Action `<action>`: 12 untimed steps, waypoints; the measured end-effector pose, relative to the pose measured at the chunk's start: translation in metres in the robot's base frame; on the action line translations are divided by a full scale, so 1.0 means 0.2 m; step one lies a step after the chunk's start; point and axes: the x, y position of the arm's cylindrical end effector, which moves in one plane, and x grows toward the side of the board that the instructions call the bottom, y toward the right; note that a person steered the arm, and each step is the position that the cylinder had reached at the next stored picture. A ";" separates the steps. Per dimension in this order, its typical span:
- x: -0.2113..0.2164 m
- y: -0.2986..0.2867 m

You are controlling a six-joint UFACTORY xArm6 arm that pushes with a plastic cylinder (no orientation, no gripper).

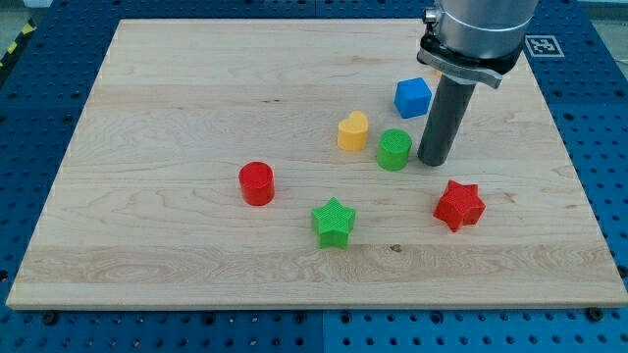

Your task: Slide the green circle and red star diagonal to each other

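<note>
The green circle (393, 149) sits on the wooden board (177, 118), a bit to the view's right of the middle. My tip (433, 162) is just beside it, on its right side. I cannot tell if they touch. The arm has no pincer, only the dark rod, so nothing is being grabbed or held.

The red star (459, 205) lies lower down, toward the view's bottom right of the green circle. It is below my tip and close to it, but apart from it.

The yellow heart (352, 129) is just beside the green circle, on its left and a little higher. The blue cube (413, 97) is above the green circle, near the rod. The green star (333, 222) sits toward the view's bottom, below the yellow heart. The red circle (257, 182) is to the left of the green star and a little higher, well apart from the red star.
</note>
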 end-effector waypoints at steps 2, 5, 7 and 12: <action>-0.14 -0.01; 0.00 -0.34; 0.00 -0.57; 0.19 0.15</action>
